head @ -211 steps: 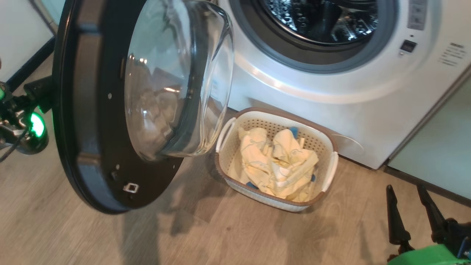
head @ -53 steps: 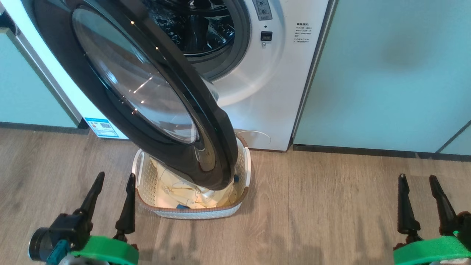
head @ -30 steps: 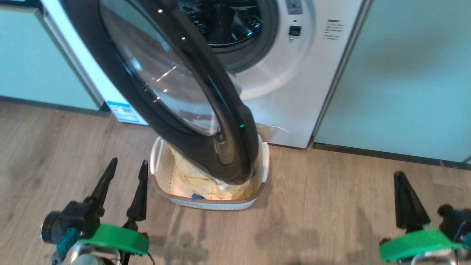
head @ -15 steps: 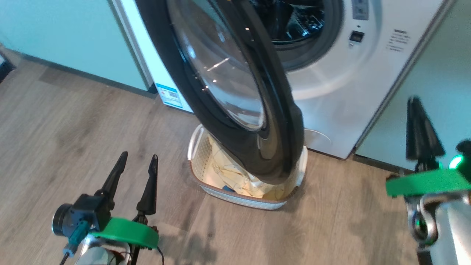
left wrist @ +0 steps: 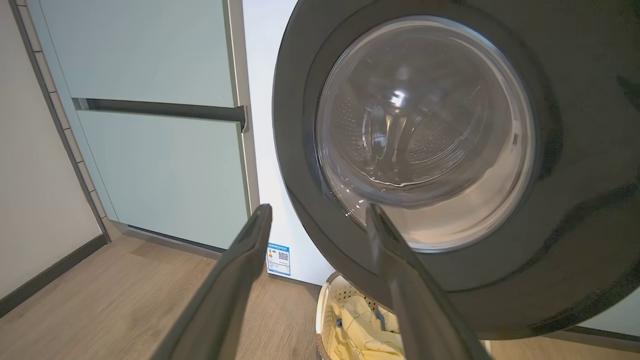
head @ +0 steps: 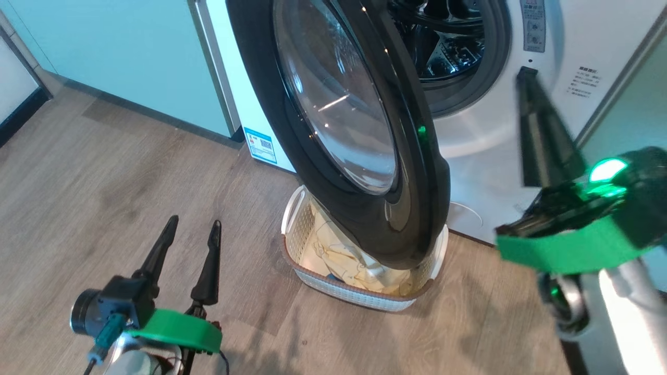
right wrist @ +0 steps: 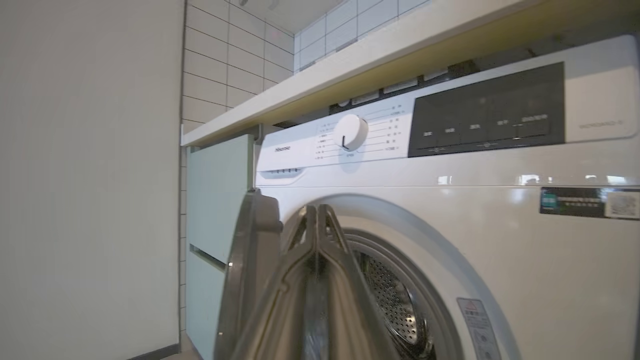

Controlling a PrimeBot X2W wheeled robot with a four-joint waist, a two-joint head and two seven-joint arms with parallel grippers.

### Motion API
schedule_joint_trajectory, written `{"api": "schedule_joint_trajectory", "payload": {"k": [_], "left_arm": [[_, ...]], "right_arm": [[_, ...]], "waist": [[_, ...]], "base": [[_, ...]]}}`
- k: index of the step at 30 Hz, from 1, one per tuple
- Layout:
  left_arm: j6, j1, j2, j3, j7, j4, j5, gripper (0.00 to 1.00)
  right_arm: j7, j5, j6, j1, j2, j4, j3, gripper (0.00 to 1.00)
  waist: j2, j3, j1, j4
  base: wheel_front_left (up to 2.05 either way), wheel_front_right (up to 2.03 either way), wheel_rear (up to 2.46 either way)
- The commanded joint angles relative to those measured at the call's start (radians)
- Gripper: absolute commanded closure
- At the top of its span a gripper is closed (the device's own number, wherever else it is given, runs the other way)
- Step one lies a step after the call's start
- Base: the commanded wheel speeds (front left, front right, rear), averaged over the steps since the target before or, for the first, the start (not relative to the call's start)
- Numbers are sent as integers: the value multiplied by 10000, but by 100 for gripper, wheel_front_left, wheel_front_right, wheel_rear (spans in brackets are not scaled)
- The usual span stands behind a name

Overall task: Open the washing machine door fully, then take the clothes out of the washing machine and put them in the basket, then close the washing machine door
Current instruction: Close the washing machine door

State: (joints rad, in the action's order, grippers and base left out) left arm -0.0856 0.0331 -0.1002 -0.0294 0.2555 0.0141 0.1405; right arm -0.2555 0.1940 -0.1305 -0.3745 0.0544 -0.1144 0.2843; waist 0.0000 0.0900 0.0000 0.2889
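The washing machine door point(head: 359, 156) stands half open, its black rim edge toward me, over the basket point(head: 359, 294). The pale yellow clothes point(head: 344, 258) lie in the basket. The white washing machine point(head: 563, 31) shows its steel drum point(head: 448, 47). My left gripper point(head: 194, 223) is open and empty, well above the floor, left of the basket. My right gripper point(head: 526, 78) is shut and empty, raised before the machine's front, right of the door. The left wrist view faces the door point(left wrist: 575, 210), basket point(left wrist: 324, 310) and clothes point(left wrist: 365, 330) past my open left gripper point(left wrist: 319, 210). The right wrist view has my shut right gripper point(right wrist: 316, 210) before the door's edge point(right wrist: 250, 260).
Pale green cabinet panels point(head: 120, 52) flank the machine on both sides. A blue-and-white label sticker point(head: 262, 145) sits low on the machine's left. Wooden floor point(head: 104, 172) spreads to the left and front. A worktop point(right wrist: 380, 55) runs above the control panel point(right wrist: 480, 120).
My right arm has risen up to the machine's front, its gripper closing. The head camera has turned. The left gripper has moved down and sideways and opened.
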Motion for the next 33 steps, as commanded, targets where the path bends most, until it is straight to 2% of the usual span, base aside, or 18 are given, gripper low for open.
{"api": "schedule_joint_trajectory", "payload": {"k": [1, 8, 13, 33], "left_arm": [[-35, -297, -24, -397, 63, 271, -121, 0], [-61, -195, 42, -474, 63, 286, -149, 0], [-98, -225, 79, -484, 63, 299, -164, 0], [-204, -432, 259, -439, 63, 255, -240, 0]], "right_arm": [[-32, 69, -2, -280, -42, -468, 409, 100], [501, 226, -2, 227, -42, -1073, 2121, 100], [783, 439, -2, 518, -42, -750, 2972, 100], [501, 1275, -2, 345, -42, 2426, 3906, 100]], "waist": [[0, -37, 0, 2], [0, -89, 0, -34], [0, -54, 0, -70], [0, 96, 0, 18]], "base": [[0, 0, 0], [0, 0, 0], [0, 0, 0], [0, 0, 0]]}}
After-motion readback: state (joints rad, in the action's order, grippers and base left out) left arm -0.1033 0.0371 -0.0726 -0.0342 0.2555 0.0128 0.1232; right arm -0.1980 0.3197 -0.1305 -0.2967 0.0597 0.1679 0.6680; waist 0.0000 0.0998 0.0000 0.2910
